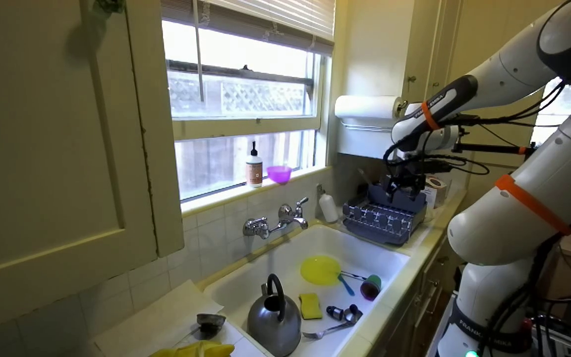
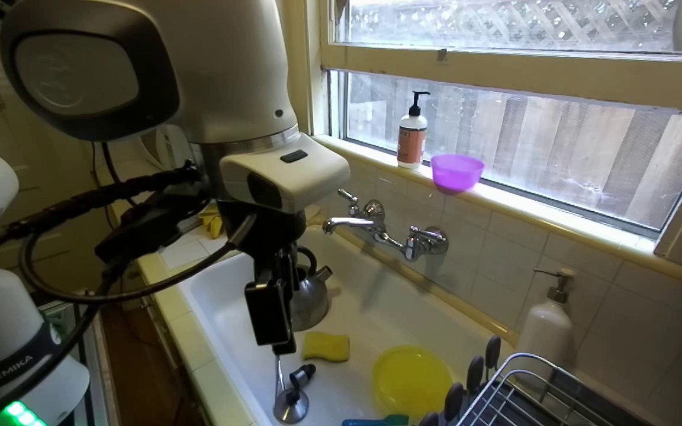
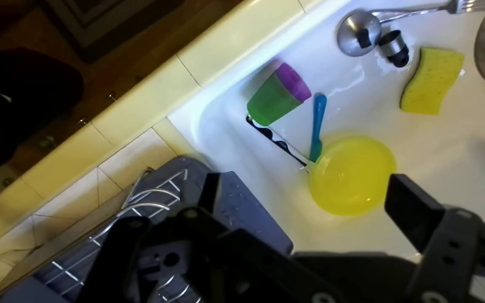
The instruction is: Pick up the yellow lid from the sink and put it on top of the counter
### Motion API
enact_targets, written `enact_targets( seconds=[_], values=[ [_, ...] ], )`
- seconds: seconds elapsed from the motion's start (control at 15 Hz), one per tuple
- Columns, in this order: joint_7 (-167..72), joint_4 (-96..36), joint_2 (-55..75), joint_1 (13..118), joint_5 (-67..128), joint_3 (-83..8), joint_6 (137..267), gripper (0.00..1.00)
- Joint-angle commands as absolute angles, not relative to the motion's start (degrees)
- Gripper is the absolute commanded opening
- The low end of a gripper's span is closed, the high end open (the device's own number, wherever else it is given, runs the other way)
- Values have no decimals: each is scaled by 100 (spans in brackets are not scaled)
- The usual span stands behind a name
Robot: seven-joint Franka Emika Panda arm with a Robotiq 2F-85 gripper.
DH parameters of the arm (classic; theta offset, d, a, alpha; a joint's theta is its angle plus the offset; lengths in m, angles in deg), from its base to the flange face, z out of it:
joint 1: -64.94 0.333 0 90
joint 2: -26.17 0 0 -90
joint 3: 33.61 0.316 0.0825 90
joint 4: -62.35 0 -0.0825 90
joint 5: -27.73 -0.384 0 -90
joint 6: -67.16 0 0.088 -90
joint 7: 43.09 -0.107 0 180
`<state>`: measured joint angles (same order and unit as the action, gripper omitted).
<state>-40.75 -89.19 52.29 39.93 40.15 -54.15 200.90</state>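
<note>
The hand [image 3: 303, 189] is wide open, its two fingers stand well apart, and it has hold of nothing. It is in the air, and in the wrist view one finger appears against the grey tray [image 3: 251, 210] of the dish rack [image 1: 379, 218] and the other against the white of the sink [image 3: 276, 189]. The yellow lid [image 3: 352, 176] lies inside the sink, at the end that is near to the dish rack. In the wrist view it is seen in the gap between the fingers, but lower than them. The tabletop [image 3: 150, 101], made of pale yellow tiles, runs along the rim of the sink.

Other things are also in the sink. A blue utensil [image 3: 318, 118] points with its teal end to the edge of the lid; I cannot tell if the two are touching. A green and purple cup [image 3: 272, 101] lies on its side, just beside a slim dark strip [image 3: 283, 146] which goes towards the lid. The yellow sponge [image 3: 432, 80] is between the lid and the steel kettle [image 1: 274, 325], which stands upright at the opposite end. Near the sponge are a small metal cup [image 3: 393, 44] with a black end, a round metal piece [image 3: 354, 31] and a fork [image 3: 474, 5].

The chrome faucet [image 1: 280, 225] is fixed on the tiled wall [image 2: 483, 254] above the sink. On the window sill [image 1: 211, 200], in both exterior views, stand a pump bottle [image 2: 412, 142] and, just beside it, a purple bowl [image 2: 456, 171]. A white soap dispenser [image 2: 547, 331] stands near the dish rack
</note>
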Motion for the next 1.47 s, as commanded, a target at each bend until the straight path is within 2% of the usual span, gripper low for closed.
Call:
enact_targets(
  seconds=[0.0,0.47,0.87,0.93,1.13,1.4],
  values=[
    [-4059,-8908,5228,3955,3991,-5375,20074,100],
    [-4203,-8049,2844,4185,2891,-5728,20364,100],
    [-4072,-6895,974,4200,1974,-5374,20913,100],
    [-4199,-7382,1605,4188,2315,-5489,20866,100],
    [-4199,-6956,1029,4197,2159,-5343,20873,100],
    [-4201,-6878,965,4192,2159,-5348,20873,100]
  ],
)
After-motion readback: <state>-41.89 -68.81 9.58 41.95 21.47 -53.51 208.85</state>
